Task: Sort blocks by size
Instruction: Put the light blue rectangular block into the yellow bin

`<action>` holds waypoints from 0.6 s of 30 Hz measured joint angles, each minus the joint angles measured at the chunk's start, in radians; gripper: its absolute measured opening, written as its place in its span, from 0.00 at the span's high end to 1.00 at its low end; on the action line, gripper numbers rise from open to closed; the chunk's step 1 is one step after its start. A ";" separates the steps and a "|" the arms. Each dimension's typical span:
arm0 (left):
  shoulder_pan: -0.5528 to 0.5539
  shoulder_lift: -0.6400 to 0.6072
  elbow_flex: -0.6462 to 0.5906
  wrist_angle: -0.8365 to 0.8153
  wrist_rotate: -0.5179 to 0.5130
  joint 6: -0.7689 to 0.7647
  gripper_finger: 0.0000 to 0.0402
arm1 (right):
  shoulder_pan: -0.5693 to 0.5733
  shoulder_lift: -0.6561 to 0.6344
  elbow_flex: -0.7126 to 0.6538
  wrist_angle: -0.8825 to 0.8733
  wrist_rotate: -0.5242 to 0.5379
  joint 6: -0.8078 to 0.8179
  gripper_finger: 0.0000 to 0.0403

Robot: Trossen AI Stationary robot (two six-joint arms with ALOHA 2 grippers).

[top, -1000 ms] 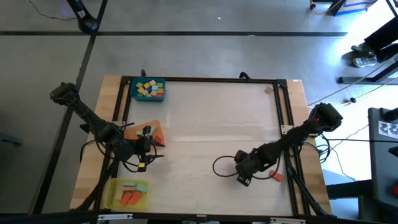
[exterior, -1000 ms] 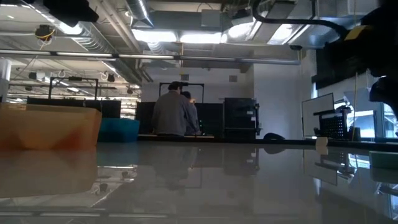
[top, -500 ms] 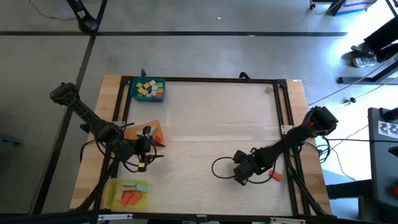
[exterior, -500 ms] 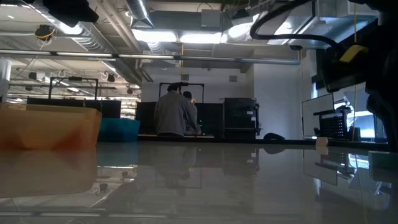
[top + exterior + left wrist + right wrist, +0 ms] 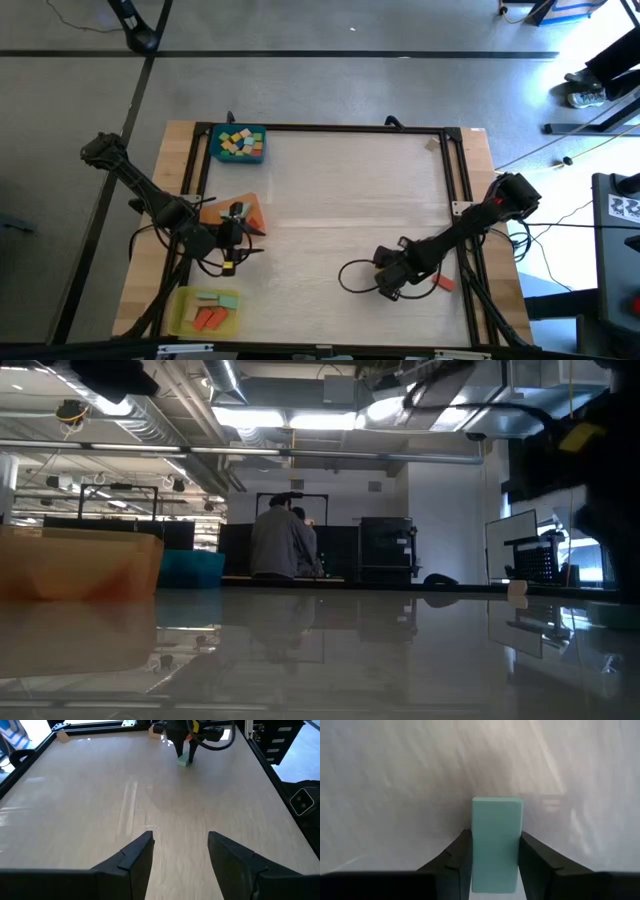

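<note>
Pale wooden tabletop (image 5: 330,200) carries one teal-green oblong wooden block (image 5: 496,844), its long axis running straight out between the right gripper (image 5: 495,857) fingers, which are clamped on it. Left gripper (image 5: 180,851) waits well apart, fingers spread and empty.

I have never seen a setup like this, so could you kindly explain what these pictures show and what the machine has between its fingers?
These are four cameras on one moment. One looks straight down on a wooden table with two dark robot arms; one sits at table height, looking into the room; one rides on each wrist.

The right gripper is low over the table with a teal-green block between its fingers; they sit tight against its sides. The left gripper waits open by an orange tray.

Farther back, a blue tray holds small blocks; nearer, a yellow tray holds longer ones. A person stands in the background.
</note>
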 joint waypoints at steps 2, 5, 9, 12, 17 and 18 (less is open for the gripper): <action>0.007 0.000 0.000 0.000 0.000 0.006 0.56 | 0.000 0.004 0.025 0.008 0.041 -0.057 0.70; 0.024 0.000 0.000 0.001 0.000 0.006 0.56 | -0.004 0.001 0.079 0.016 0.122 -0.153 0.69; 0.045 0.000 0.000 0.000 0.000 0.008 0.56 | -0.034 0.002 0.152 0.015 0.181 -0.298 0.68; 0.049 0.000 0.000 0.000 0.000 0.009 0.56 | -0.067 0.002 0.214 0.018 0.215 -0.424 0.69; 0.048 0.000 0.000 0.000 0.000 0.009 0.56 | -0.132 0.000 0.299 0.092 0.243 -0.633 0.68; 0.048 0.000 0.000 0.000 0.000 0.008 0.56 | -0.144 0.000 0.310 0.114 0.243 -0.676 0.68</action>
